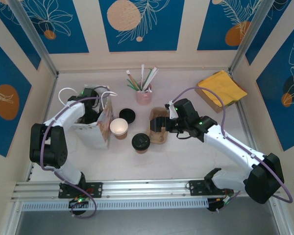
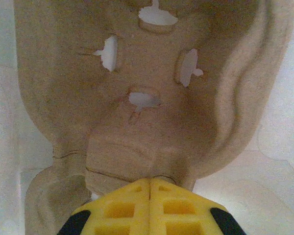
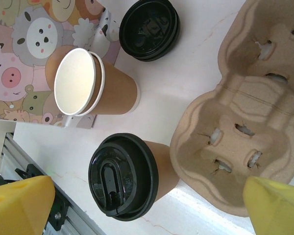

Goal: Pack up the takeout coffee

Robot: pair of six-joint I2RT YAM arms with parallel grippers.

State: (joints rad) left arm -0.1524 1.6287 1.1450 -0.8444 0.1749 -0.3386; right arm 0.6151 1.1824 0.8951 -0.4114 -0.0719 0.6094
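Fingers of the right gripper stand wide apart, empty, near the takeout coffee: likely light and crushable, best gripped around the wall below its lid.

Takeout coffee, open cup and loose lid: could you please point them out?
takeout coffee (image 3: 123, 177), right wrist view, on its black lid.
open cup (image 3: 77, 81), right wrist view, on its pale inside.
loose lid (image 3: 149, 28), right wrist view, on its centre.

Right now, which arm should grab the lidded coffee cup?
Right, probably. The right gripper is open near the takeout coffee; the left gripper is shut on a pulp carrier.
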